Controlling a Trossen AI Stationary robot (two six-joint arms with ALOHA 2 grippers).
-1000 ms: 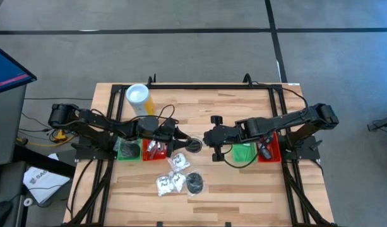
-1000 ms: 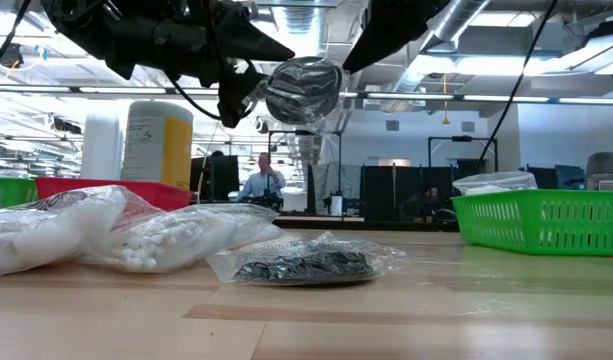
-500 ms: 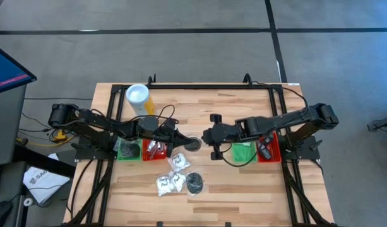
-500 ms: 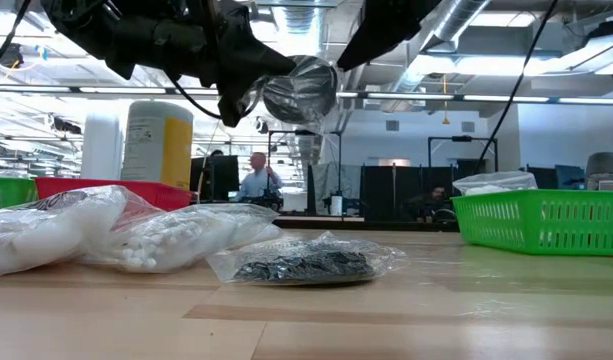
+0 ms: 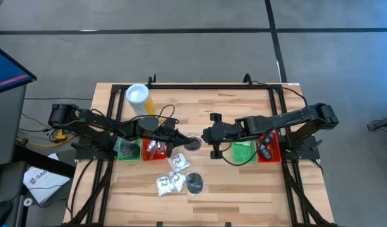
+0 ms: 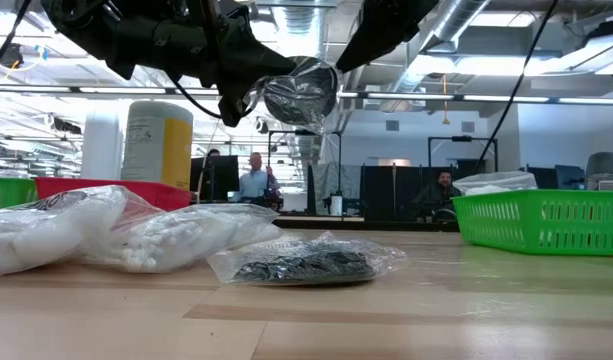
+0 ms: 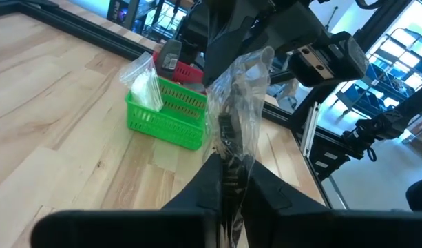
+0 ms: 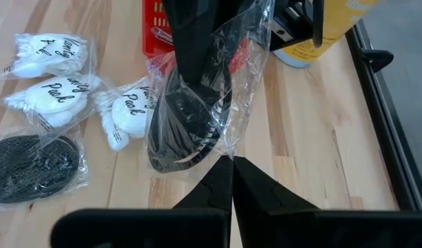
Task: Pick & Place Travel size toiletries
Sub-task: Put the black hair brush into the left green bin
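Note:
A clear plastic bag of black round toiletries (image 5: 193, 144) hangs above the table's middle, between my two grippers. My left gripper (image 5: 180, 140) is shut on it from the left and my right gripper (image 5: 204, 137) from the right. In the low view the bag (image 6: 301, 90) hangs well clear of the table. Three white sachets with dark print (image 8: 52, 96) and another bag of black discs (image 5: 195, 184) lie flat on the wood nearer the front edge. My left gripper pinches the bag's clear plastic (image 7: 230, 162) between its two fingers, beside the black contents. The fingers come about level from the table's left side. The bag is lifted clear of the table. My right gripper pinches the bag's clear plastic edge (image 8: 228, 148) between its two fingers, on the side opposite my left gripper. It comes slanting down from the table's right side. The black contents (image 8: 186, 124) sit beyond the fingertips.
A yellow cylinder with a white top (image 5: 137, 98) stands at the far left. Green (image 5: 127, 150) and red (image 5: 154, 149) trays sit under my left arm. A green basket (image 5: 244, 152) holding white sachets and a red one (image 5: 269, 148) sit under my right arm.
My left gripper has shut on the hanging bag, taking hold of its plastic on the side opposite my right gripper. The bag stays lifted between the two arms, about where it was.

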